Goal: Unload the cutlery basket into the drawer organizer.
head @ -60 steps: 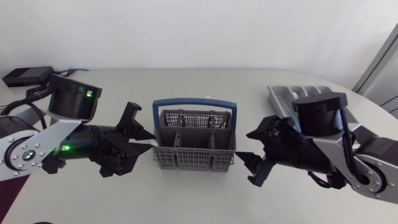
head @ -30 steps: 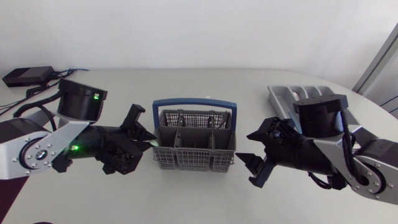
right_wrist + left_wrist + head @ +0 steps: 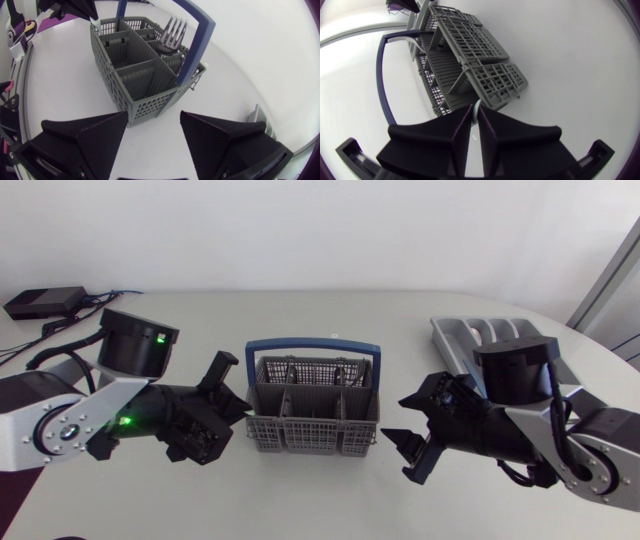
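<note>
Grey cutlery basket [image 3: 312, 418] with a blue handle [image 3: 312, 344] stands mid-surface [image 3: 320, 500] between the two arms. At its left wall, the left pincer [image 3: 476, 109] has its fingers pressed almost together on a thin pale cutlery piece [image 3: 477, 103], whose kind cannot be made out. The right pincer [image 3: 155, 137] gapes wide and empty just beside the basket's right end. A fork stands in a far compartment. The drawer organizer [image 3: 445, 340] lies behind the right arm.
</note>
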`<control>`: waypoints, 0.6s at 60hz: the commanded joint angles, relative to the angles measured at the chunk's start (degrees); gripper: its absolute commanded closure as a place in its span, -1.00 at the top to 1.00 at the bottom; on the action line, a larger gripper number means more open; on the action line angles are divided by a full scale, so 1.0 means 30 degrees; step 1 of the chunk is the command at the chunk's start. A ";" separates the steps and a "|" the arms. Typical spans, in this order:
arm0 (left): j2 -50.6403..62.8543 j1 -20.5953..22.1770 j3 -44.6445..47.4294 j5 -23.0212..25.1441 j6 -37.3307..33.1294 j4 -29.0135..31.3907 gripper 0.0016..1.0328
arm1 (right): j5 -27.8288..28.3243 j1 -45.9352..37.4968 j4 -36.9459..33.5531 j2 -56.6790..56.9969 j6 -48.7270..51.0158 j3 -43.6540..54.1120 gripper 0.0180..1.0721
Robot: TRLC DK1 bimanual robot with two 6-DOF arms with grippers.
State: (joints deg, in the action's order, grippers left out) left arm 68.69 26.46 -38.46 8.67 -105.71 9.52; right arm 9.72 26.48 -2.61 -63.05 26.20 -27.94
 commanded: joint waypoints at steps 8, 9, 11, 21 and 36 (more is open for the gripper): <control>0.0454 0.0175 -0.0159 -0.0311 -0.0945 0.0284 -0.94 | 0.0189 -0.0155 0.0168 -0.0195 0.0350 0.0438 0.44; 0.0454 0.0146 -0.0189 -0.0340 -0.0945 0.0284 -0.94 | 0.0189 -0.0155 0.0168 -0.0195 0.0350 0.0467 0.44; 0.0425 0.0146 -0.0247 -0.0340 -0.0945 0.0313 -0.94 | 0.0189 -0.0125 0.0168 -0.0166 0.0350 0.0467 0.44; 0.0103 -0.0001 -0.0921 -0.0340 -0.0974 0.0870 -0.94 | 0.0219 -0.0125 0.0168 -0.0049 0.0467 0.0526 0.44; -0.0366 0.0087 -0.1917 -0.0340 -0.1062 0.2188 -0.94 | 0.0219 -0.0096 0.0168 0.0156 0.0467 0.0614 0.44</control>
State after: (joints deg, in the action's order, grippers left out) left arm 68.60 26.70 -41.71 8.03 -106.69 14.70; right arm 10.11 26.46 -2.59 -63.00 26.24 -27.88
